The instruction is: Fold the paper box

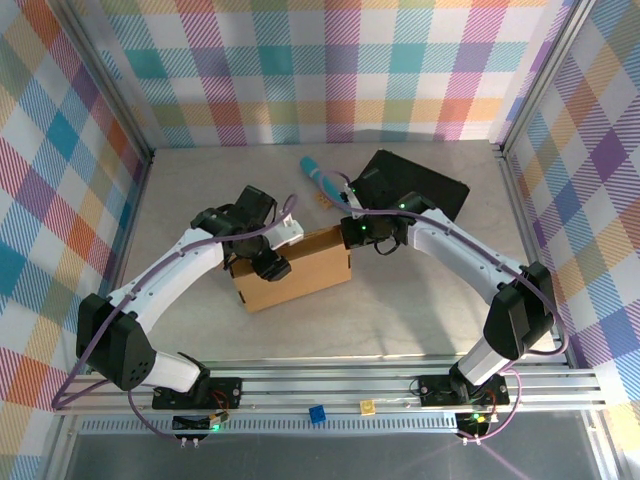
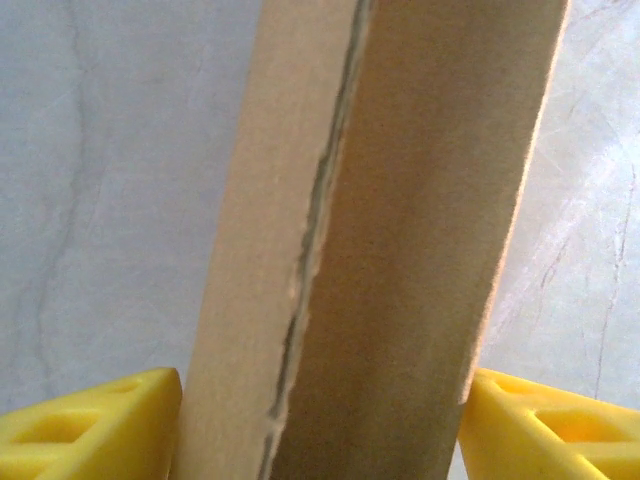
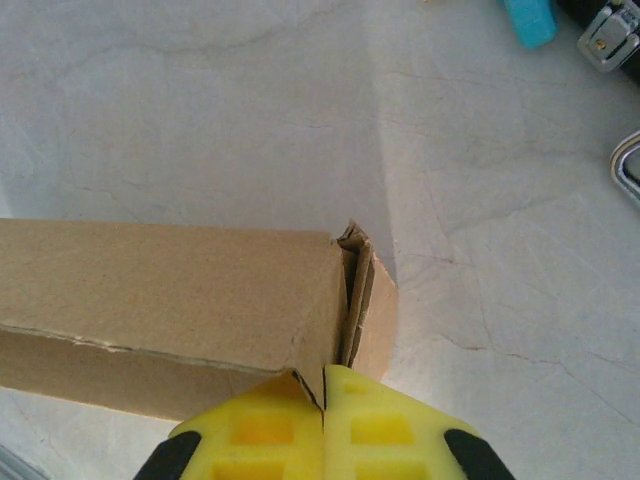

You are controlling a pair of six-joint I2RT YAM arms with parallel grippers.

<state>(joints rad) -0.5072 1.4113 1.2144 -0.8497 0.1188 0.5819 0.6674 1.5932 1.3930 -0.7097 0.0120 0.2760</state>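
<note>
Sitting near the middle of the bench (image 1: 400, 310), the paper box (image 1: 300, 275) is already raised into a shallow brown block, slightly skewed to the bench's near edge. The left gripper (image 1: 268, 262) is over its left end. In the left wrist view its yellow fingers (image 2: 90, 430) sit on either side of a double layer of cardboard (image 2: 400, 250) but are still part open, so it is not yet clamped on that wall. The right gripper (image 1: 352, 232) is at the box's far right corner. In the right wrist view its fingers (image 3: 260, 430) are pressed together just at the corner where a folded flap (image 3: 355, 290) stands slightly loose. Whether a thin layer is pinched between them I cannot tell.

Corrugated board like this is probably light and stiff across its panels, but it bends easily along the score lines and crushes at raw edges. It should slide readily on the smooth bench, so one gripper ought to hold it steady while the other works. Doubled walls and flap edges close to a crease look like the best holds. A black case (image 1: 420, 185) and a teal object (image 1: 318, 172) lie toward the far edge, well apart from the left end.
</note>
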